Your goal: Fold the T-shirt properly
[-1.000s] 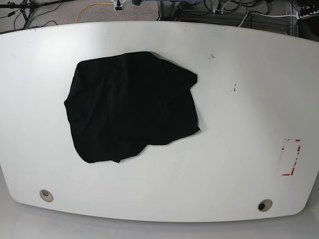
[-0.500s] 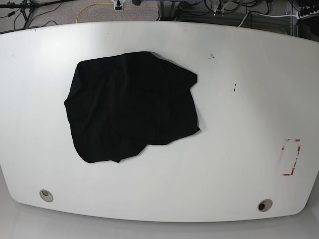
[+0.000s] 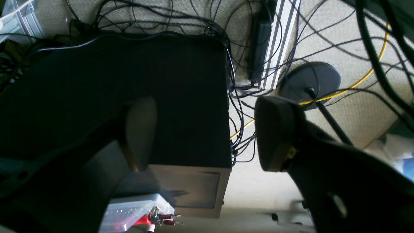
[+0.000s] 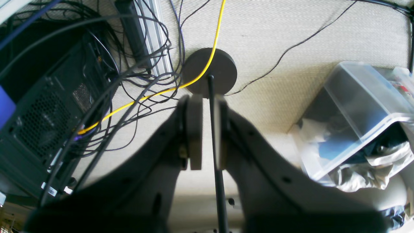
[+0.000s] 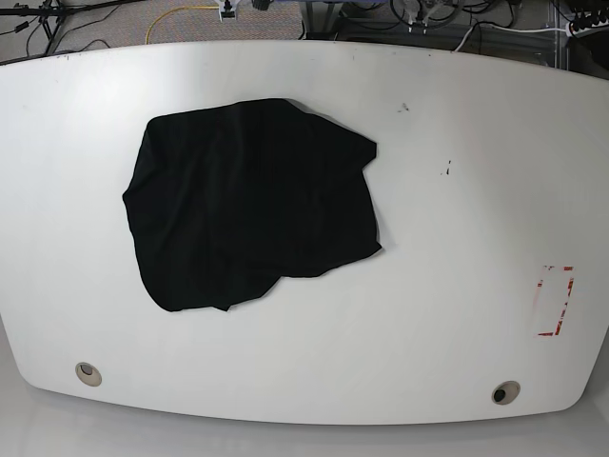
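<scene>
1. The T-shirt is lying rumpled, left of centre on the white counter.
2. I am holding my left tool part open and empty, my right tool nearly closed and empty, both off the counter.
3. I am planning to spread it flat before folding.

The base view is bright and even, and the white table bows at the frame edges from wide-angle distortion. The T-shirt reads as flat black, its folds lost. Both wrist views are dim in the foreground, with near gripper parts blurred and the floor sharper.
</scene>
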You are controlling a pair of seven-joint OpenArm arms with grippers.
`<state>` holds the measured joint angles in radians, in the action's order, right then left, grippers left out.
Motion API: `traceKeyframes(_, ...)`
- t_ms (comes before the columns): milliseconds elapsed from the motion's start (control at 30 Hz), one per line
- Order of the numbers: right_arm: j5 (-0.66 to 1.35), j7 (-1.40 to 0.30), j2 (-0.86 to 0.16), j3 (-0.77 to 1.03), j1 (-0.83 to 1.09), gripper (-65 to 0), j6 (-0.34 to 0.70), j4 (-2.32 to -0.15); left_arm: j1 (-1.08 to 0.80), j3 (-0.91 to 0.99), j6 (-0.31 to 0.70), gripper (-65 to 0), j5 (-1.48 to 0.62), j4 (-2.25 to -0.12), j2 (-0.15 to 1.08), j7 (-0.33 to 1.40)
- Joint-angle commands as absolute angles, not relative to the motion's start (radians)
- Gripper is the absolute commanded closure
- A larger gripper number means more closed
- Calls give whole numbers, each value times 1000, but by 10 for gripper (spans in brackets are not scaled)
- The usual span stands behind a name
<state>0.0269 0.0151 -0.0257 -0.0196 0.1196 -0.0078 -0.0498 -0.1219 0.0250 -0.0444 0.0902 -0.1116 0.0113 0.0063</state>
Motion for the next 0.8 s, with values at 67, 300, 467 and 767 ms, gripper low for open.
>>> traceKeyframes(67,26,15,-28,-19,125,-59,-7,-50,-127,21,-46,-441,90,-118,14,5)
traceKeyframes(300,25,16,-29,-20,127,-60,-7,-53,-127,25,-46,-441,88,-121,16,1)
traceKeyframes(467,23,18,-25,-18,132,-58,-8,-54,-131,23,-46,-442,89,-121,15,-4)
traceKeyframes(767,23,15,-26,-19,127,-59,-5,-41,-141,26,-45,-444,87,-125,18,-6)
